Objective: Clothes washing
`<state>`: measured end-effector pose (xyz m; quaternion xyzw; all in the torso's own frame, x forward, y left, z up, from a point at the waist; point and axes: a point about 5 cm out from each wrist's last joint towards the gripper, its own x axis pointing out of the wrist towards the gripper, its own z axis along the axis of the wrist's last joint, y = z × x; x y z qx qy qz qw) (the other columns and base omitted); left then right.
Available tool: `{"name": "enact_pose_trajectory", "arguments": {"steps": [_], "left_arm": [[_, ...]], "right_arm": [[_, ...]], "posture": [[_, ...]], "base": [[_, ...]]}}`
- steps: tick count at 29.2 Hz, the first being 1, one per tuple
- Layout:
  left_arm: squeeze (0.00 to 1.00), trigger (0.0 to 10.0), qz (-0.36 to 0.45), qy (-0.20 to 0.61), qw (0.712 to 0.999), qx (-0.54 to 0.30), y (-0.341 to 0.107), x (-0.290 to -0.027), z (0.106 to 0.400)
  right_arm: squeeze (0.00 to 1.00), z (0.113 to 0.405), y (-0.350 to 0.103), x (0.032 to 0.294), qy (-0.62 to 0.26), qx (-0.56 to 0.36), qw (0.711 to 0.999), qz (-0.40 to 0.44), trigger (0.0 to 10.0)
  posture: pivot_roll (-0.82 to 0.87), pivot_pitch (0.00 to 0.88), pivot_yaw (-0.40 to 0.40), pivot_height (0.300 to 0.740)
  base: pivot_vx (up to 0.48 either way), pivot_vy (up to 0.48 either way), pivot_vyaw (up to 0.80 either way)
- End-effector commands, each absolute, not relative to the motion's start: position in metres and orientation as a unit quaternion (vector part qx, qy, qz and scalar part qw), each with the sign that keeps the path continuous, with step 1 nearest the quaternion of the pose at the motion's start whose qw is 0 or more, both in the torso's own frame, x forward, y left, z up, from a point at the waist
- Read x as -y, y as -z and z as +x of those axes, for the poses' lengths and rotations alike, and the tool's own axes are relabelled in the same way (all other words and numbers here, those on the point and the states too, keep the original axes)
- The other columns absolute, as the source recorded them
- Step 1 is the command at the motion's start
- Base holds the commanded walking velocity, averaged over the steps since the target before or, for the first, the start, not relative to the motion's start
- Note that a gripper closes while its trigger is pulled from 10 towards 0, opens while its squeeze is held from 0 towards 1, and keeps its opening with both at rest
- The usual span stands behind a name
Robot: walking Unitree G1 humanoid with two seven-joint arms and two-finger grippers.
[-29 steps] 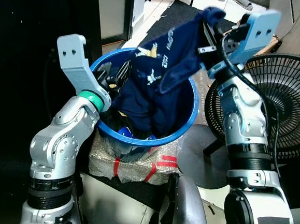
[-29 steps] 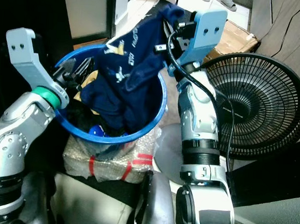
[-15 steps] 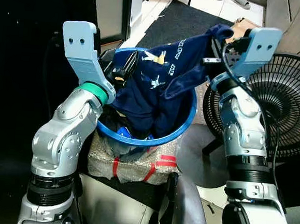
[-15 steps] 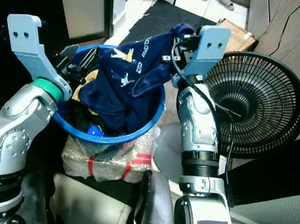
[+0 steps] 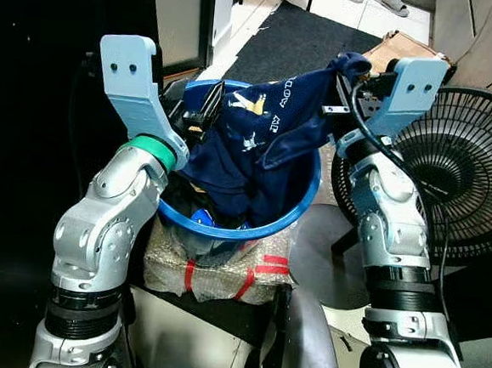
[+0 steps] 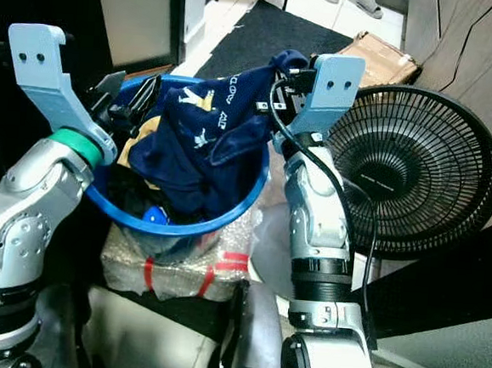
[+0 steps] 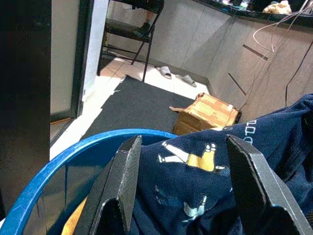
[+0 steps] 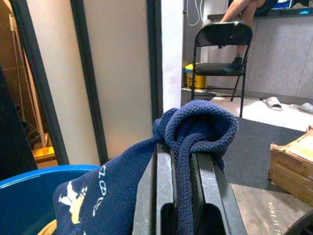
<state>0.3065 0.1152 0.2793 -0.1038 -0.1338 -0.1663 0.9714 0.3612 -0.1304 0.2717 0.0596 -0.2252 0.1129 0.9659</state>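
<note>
Right in front of us sits a blue tub [image 5: 309, 197] on a bubble-wrapped bundle with red tape [image 5: 222, 272], and it's stuffed with laundry. Our right gripper [image 8: 178, 161] is up at the far right rim of the tub with its fingers [image 8: 208, 186] clamped tight on the ribbed edge of a navy garment [image 5: 266, 139]. That cloth is bunched between them and folded over the tips, so yeah, a solid pinch. From there the garment, which has little printed figures and white lettering on it, drapes back down into the tub over the other clothes, with something yellow [image 6: 150, 131] peeking out underneath on the left side.

Our left gripper [image 7: 183, 186] is over the left rim of the tub, its fingers [image 7: 244, 181] spread wide apart and holding nothing. The navy fabric lies just past them, between and beyond the two tips, but we can't tell whether they touch it.

Off to our right stands a black floor fan [image 6: 425, 181]. Beyond the tub there's a dark mat [image 5: 279, 33], a cardboard box [image 7: 208, 112] and some slippers [image 7: 176, 76] on the tile floor, plus a folding chair [image 8: 220, 54] with a person's legs visible on it.
</note>
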Motion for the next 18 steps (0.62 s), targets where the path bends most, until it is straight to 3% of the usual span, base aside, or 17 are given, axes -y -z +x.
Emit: {"name": "enact_pose_trajectory", "arguments": {"steps": [1, 18], "left_arm": [[0.00, 10.0, -0.102, 0.168, 0.972, 0.128, -0.2750, -0.1132, 0.3059], [0.00, 10.0, -0.103, 0.168, 0.972, 0.129, -0.2741, -0.1128, 0.3058]], "right_arm": [[0.00, 0.3589, -0.2692, 0.1335, -0.107, 0.223, 0.967, 0.056, 10.0], [0.00, 0.3579, -0.2679, 0.1305, -0.112, 0.218, 0.968, 0.055, 10.0]], "posture": [[0.07, 0.101, -0.049, 0.526], [0.07, 0.095, -0.051, 0.596]], "base": [[0.000, 0.000, 0.00], [0.000, 0.000, 0.00]]}}
